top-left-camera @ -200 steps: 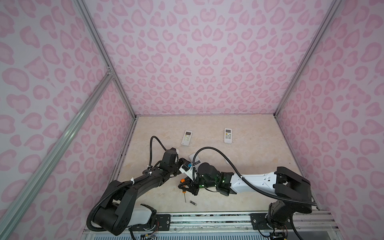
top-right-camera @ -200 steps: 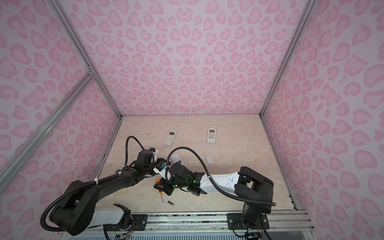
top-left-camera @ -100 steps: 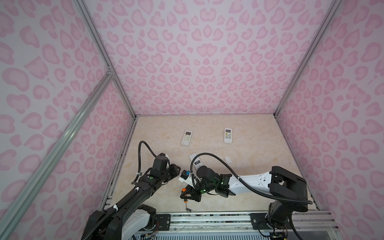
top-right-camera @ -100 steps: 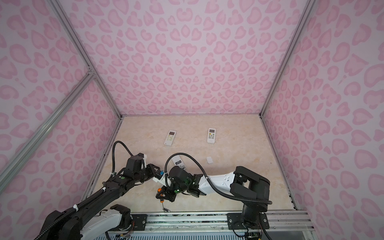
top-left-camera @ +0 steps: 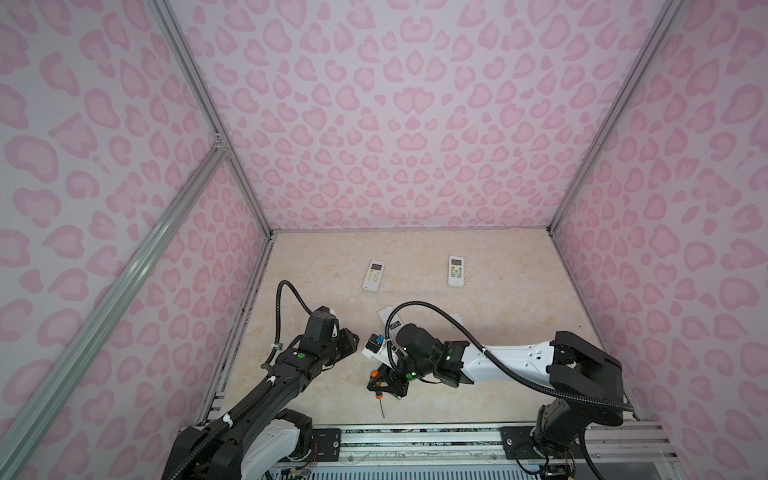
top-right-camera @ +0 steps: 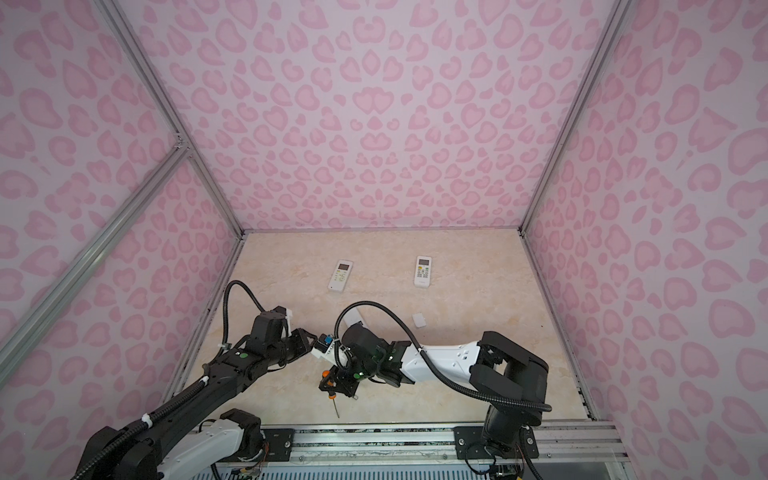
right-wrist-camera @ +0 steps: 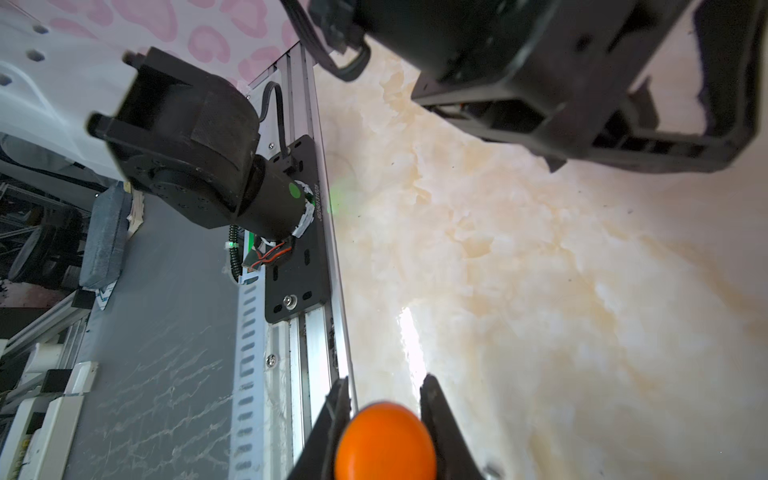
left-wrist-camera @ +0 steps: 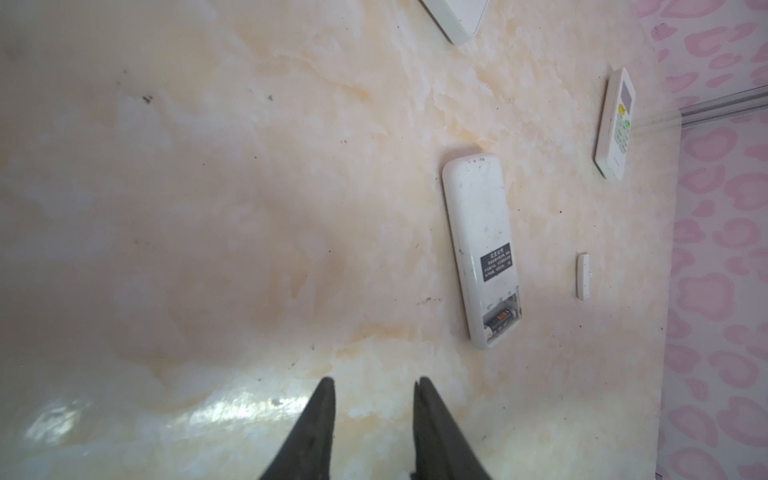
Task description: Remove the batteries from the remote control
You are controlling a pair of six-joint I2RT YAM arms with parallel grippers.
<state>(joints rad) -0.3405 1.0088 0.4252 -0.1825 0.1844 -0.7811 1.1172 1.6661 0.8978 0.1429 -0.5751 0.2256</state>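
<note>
A white remote control [left-wrist-camera: 478, 232] lies face down with its compartment uncovered, and one black battery [left-wrist-camera: 500, 320] sits inside. In both top views this remote [top-left-camera: 385, 316] [top-right-camera: 353, 318] is mostly hidden behind the right arm. My left gripper [left-wrist-camera: 374, 386] [top-left-camera: 353, 340] [top-right-camera: 309, 336] is open and empty, hovering to the left of the remote. My right gripper [right-wrist-camera: 384, 382] [top-left-camera: 382, 386] [top-right-camera: 334, 384] is shut on the orange-handled screwdriver [right-wrist-camera: 384, 440] [top-left-camera: 375, 374], with the shaft [top-right-camera: 336, 409] pointing at the front edge.
Two more white remotes [top-left-camera: 374, 276] [top-left-camera: 456, 271] lie face up near the back. A small white cover [left-wrist-camera: 583, 276] [top-right-camera: 419, 320] rests right of the open remote. The aluminium rail [right-wrist-camera: 307, 332] runs along the front edge near my right gripper.
My left arm has drawn back from the remote. My right gripper has moved toward the front edge, carrying the screwdriver.
</note>
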